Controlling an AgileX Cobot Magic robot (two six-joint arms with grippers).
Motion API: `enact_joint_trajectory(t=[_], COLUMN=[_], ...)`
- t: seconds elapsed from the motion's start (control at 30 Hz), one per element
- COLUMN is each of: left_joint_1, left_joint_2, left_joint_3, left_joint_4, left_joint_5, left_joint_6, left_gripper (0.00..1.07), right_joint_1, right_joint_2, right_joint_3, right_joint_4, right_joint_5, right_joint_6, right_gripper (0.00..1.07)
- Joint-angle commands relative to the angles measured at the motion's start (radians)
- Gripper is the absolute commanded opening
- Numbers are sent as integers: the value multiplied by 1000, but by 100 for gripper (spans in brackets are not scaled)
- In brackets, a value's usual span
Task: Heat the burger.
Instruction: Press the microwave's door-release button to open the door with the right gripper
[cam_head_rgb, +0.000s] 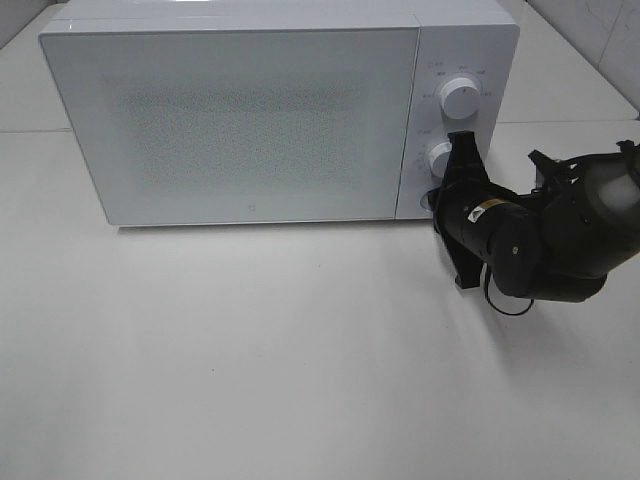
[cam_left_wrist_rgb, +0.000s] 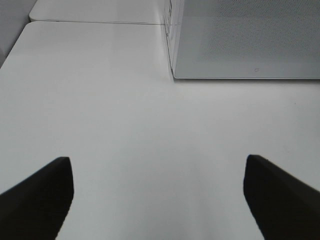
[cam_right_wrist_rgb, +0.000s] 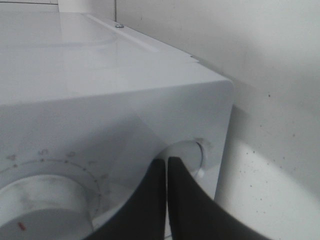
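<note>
desk (cam_head_rgb: 300, 380): white, smooth, carries everything in view.
microwave (cam_head_rgb: 300, 20): white, sits at the back of the desk. its door (cam_head_rgb: 230, 120) is shut, and the speckled window shows nothing of the inside.
right arm (cam_head_rgb: 560, 240): reaches in from the right to the control panel, low down.
left gripper (cam_left_wrist_rgb: 157, 167): fingers spread wide, nothing between them, hanging over bare desk in front of the microwave's corner.
right gripper (cam_right_wrist_rgb: 166, 165): fingers pressed together into one blunt tip, holding nothing. the tip sits at, probably on, the round button (cam_right_wrist_rgb: 194, 156) below the lower knob (cam_head_rgb: 440, 158); the upper knob (cam_head_rgb: 460, 97) is well apart.

risks from here, as judgement:
- the narrow closed tip could slide off the button's rim if the push is off-axis, so no press registers.
- the microwave may skate backward on the smooth desk under a hard push; nothing braces it.
- the gripper body passes just beside the lower knob, and a brush there could shift its setting.
- button function not legible. if it releases the door rather than starting heat, the door would swing out over the desk.

burger: not in view in any camera, so bun, patty and fillings cannot be described. it is not on the visible desk — presumably behind the shut door, unconfirmed.
</note>
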Motion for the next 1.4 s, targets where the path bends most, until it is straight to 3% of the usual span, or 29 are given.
enact_joint_trajectory(t=[0.03,0.3,0.77,0.97,1.4], left_joint_1=[1,1,1,1,1], left_joint_2=[-14,-14,-14,-14,-14], left_joint_3=[2,2,2,2,2], left_joint_4=[1,1,1,1,1], left_joint_5=[0,0,0,0,0], left_joint_6=[-2,-2,-2,-2,-2], left_gripper=[84,84,84,84,84], right_joint_1=[-7,-35,-41,-34,-3], right_joint_2=[-16,18,18,18,-33], right_joint_3=[-50,-131,-140,-140,-46], right_joint_4=[19,11,14,11,4], right_joint_5=[-180,-231,-221,-128,40], right_joint_6=[-52,-78,-78,-78,-74], right_gripper=[0,0,0,0,0])
